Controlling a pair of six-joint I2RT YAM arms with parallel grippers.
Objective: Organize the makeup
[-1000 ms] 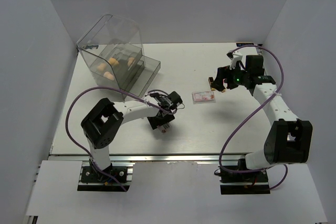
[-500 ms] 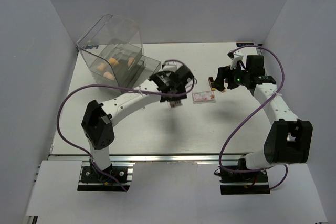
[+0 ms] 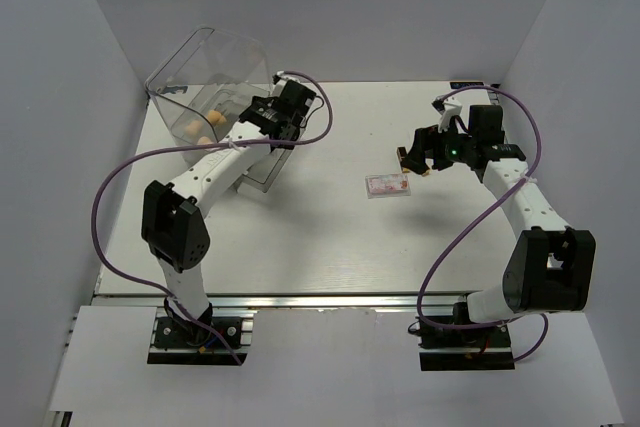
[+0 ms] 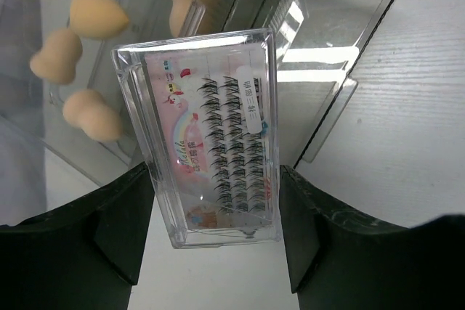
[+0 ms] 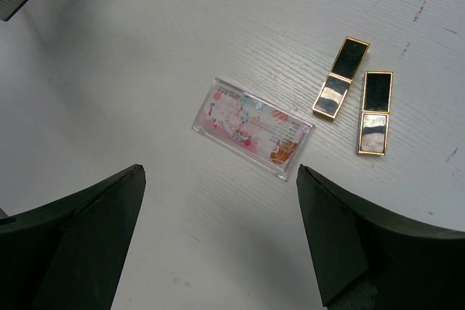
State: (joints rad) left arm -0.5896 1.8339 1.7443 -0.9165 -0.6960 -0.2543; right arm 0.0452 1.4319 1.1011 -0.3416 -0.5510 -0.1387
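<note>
One loose palette (image 3: 387,184) lies flat on the surface (image 3: 330,237), well apart from the drawer box (image 3: 210,72), on the right arm's side of it. The right tool (image 3: 413,159) hangs just past that palette, farther again from the drawer box; from above I cannot tell how its fingers stand. The left tool (image 3: 275,125) is at the drawer box, over its jutting lower drawer. Tan sponges show through the box wall, too blurred here to count.

From the left wrist, one held palette (image 4: 211,136) is seen: clear, with rows of dark lashes on a pink card. The left tool pinches it by its long edges between two fingers (image 4: 109,230), above the drawer box's clear front edge. Four sponges (image 4: 91,114) lie inside the drawer box behind its clear walls, three clustered and one a little apart.

From the right wrist, two lipstick tubes (image 5: 340,78), black and gold, lie flat side by side, close but not touching. They are just beside the one loose palette, a little farther from the drawer box. The right tool is spread wide above them, gripping nothing.
</note>
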